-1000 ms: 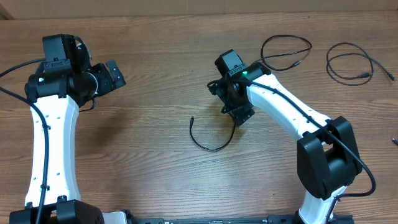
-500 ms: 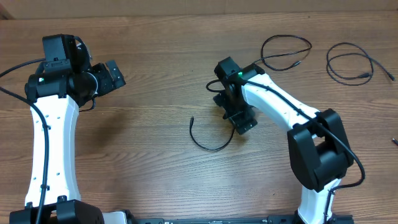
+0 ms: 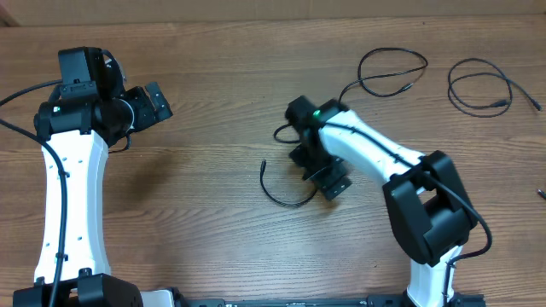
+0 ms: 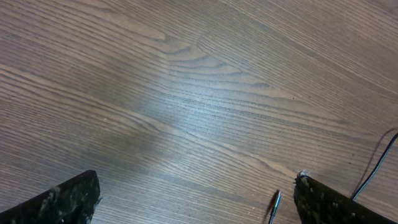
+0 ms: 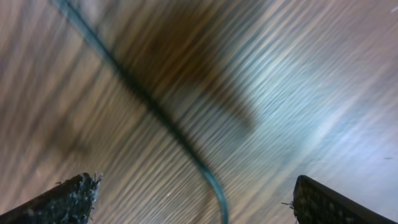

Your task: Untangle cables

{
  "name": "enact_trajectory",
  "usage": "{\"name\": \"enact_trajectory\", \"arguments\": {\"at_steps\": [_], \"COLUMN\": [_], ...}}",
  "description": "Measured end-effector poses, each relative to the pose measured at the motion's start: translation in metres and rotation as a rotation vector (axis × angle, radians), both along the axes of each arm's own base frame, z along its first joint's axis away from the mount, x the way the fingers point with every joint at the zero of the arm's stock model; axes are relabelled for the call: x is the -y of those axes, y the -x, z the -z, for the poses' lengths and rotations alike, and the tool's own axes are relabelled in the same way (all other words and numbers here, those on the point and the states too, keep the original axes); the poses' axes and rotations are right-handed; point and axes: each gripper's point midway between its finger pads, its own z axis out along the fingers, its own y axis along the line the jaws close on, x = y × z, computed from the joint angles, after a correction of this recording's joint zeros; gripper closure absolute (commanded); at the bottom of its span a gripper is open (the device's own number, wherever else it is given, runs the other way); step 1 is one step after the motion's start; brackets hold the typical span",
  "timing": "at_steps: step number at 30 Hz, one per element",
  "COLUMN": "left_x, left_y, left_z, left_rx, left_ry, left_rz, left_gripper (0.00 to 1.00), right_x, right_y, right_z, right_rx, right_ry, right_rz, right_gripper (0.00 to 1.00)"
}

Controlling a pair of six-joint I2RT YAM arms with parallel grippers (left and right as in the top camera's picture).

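One thin black cable curves from its plug end near the table's middle under my right arm, up to a loop at the back right. The second cable lies coiled further right, apart from the first. My right gripper is open just above the first cable's curve. In the blurred right wrist view the cable passes between the open fingers of that gripper. My left gripper is open and empty at the far left. In the left wrist view that gripper faces bare wood, with a plug tip near its right finger.
The wooden table has its far edge along the top of the overhead view. A small dark item lies at the right edge. A thin cable shows at the right edge of the left wrist view.
My right arm has swung down and to the left, bringing its gripper over the cable's curved part. The left arm and both cables have not moved.
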Motion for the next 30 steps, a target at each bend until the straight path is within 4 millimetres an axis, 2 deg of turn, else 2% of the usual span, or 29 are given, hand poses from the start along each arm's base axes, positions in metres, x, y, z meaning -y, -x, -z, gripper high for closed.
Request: {"name": "enact_trajectory", "arguments": {"at_steps": [2, 5, 7, 13, 18, 23, 27, 30], "left_x": [0.0, 0.0, 0.0, 0.0, 0.0, 0.0, 0.0, 0.0], "left_y": [0.0, 0.0, 0.0, 0.0, 0.0, 0.0, 0.0, 0.0], "left_z": [0.0, 0.0, 0.0, 0.0, 0.0, 0.0, 0.0, 0.0], "left_rx": [0.0, 0.0, 0.0, 0.0, 0.0, 0.0, 0.0, 0.0], "left_ry": [0.0, 0.0, 0.0, 0.0, 0.0, 0.0, 0.0, -0.001], "left_rz": [0.0, 0.0, 0.0, 0.0, 0.0, 0.0, 0.0, 0.0], "left_gripper": [0.0, 0.01, 0.0, 0.0, 0.01, 0.01, 0.01, 0.01], "right_x": [-0.014, -0.025, -0.029, -0.027, -0.019, -0.014, -0.007, -0.009], "right_y": [0.005, 0.018, 0.025, 0.041, 0.049, 0.045, 0.028, 0.001], "right_z": [0.009, 0.019, 0.02, 0.021, 0.021, 0.021, 0.01, -0.013], "right_rx": [0.016, 0.011, -0.001, -0.054, -0.081, -0.06, -0.012, 0.078], "right_ry": [-0.025, -0.045, -0.056, -0.055, -0.022, 0.007, 0.074, 0.11], "right_rz": [-0.032, -0.055, -0.049, -0.022, -0.026, -0.082, -0.171, -0.25], "right_gripper": [0.12, 0.27, 0.41, 0.96, 0.96, 0.96, 0.96, 0.96]}}
